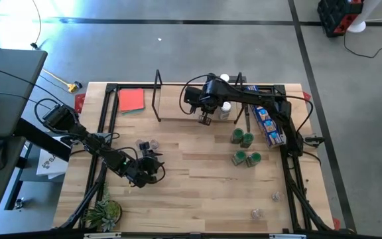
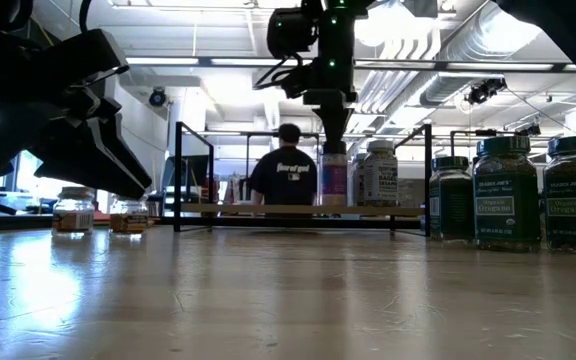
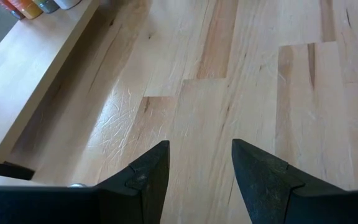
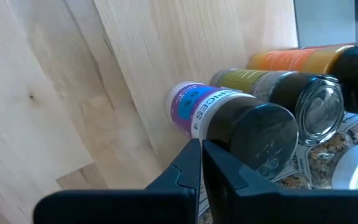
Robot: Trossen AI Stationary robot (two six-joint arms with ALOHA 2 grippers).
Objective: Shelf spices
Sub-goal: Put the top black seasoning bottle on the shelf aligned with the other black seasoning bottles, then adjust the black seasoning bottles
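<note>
Right gripper (image 1: 205,120) hovers just in front of the shelf (image 1: 178,109), fingers pressed together, holding nothing; beside them a purple-label jar (image 4: 194,109) stands on the shelf with others, probably just placed. Left gripper (image 3: 199,171) is low over bare tabletop (image 1: 197,186), well away from the shelf, fingers partly apart and empty, near two clear jars (image 1: 148,145). Green-lid jars (image 1: 243,147) still wait off the shelf's right end.

A red card (image 1: 131,100) lies on the tabletop (image 1: 197,192) at about eleven o'clock. A long blue snack packet (image 1: 268,123) stretches along the edge near two o'clock. A small green plant (image 1: 104,214) sits at seven o'clock. Beyond the tabletop, a person in a dark shirt (image 2: 282,172) stands facing away.
</note>
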